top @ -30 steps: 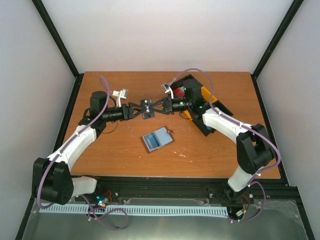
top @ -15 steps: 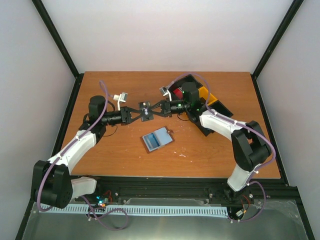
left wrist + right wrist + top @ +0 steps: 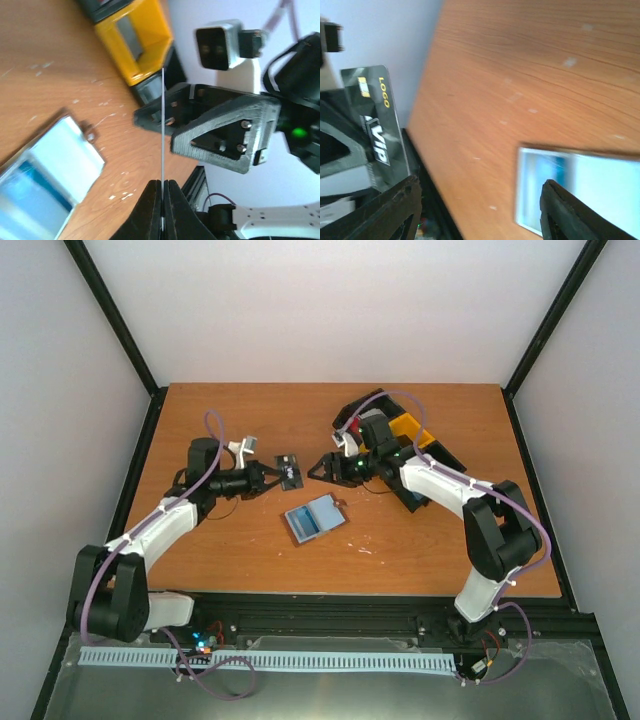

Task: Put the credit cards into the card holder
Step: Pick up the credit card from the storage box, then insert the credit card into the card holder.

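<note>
A dark grey credit card [image 3: 290,470] marked VIP is pinched upright in my left gripper [image 3: 273,476], above the table's middle. The left wrist view shows that card [image 3: 163,125] edge-on as a thin line running out from my shut left gripper [image 3: 163,189]. My right gripper [image 3: 319,469] stands open just right of the card, apart from it, with nothing between its fingers. In the right wrist view the card [image 3: 377,130] is at the left, beyond my open right gripper [image 3: 480,186]. The card holder [image 3: 314,518] lies open on the table below both grippers, pale blue inside [image 3: 580,190] [image 3: 45,175].
The black-and-yellow tray [image 3: 410,432] sits at the back right, under and behind the right arm; its yellow compartment [image 3: 142,42] shows in the left wrist view. The wooden table [image 3: 250,560] ends in black frame rails at the left, right and front.
Both grippers were at the card. The left one has shut on it. The right one has opened, let go and pulled back to the right.
</note>
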Controlling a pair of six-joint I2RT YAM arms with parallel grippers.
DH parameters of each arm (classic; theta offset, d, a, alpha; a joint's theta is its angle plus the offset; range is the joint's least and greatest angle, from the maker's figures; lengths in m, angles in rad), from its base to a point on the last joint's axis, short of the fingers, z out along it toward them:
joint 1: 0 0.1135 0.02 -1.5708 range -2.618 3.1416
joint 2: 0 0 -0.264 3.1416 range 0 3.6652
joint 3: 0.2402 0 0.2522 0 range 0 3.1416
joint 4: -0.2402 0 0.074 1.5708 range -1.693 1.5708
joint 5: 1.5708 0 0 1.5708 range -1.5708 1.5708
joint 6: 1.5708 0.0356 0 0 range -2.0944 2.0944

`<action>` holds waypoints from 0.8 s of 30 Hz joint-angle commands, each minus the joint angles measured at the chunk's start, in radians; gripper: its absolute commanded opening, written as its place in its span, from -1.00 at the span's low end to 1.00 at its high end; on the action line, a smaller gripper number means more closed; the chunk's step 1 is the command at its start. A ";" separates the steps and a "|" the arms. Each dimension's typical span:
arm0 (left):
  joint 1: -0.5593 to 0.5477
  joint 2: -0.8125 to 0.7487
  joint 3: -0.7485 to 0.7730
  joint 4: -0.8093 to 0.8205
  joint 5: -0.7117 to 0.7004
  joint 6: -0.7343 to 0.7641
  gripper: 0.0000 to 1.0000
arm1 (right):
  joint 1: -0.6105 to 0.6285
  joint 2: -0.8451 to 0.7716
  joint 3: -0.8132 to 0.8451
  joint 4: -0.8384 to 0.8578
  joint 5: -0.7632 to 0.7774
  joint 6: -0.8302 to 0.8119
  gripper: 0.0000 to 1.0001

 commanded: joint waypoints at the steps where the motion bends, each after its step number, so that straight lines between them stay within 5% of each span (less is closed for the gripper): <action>1: -0.004 0.061 -0.064 -0.047 -0.076 0.014 -0.99 | 0.001 0.007 -0.042 -0.220 0.318 -0.122 0.28; 5: -0.049 0.115 -0.111 -0.005 -0.102 -0.044 -0.99 | 0.014 0.036 -0.092 -0.230 0.418 -0.115 0.25; 15: -0.133 0.211 -0.213 0.153 -0.182 -0.238 -0.99 | 0.023 0.098 -0.197 -0.147 0.396 -0.102 0.14; 24: -0.186 0.279 -0.174 0.114 -0.265 -0.304 -0.99 | 0.031 0.072 -0.296 -0.070 0.306 0.007 -0.12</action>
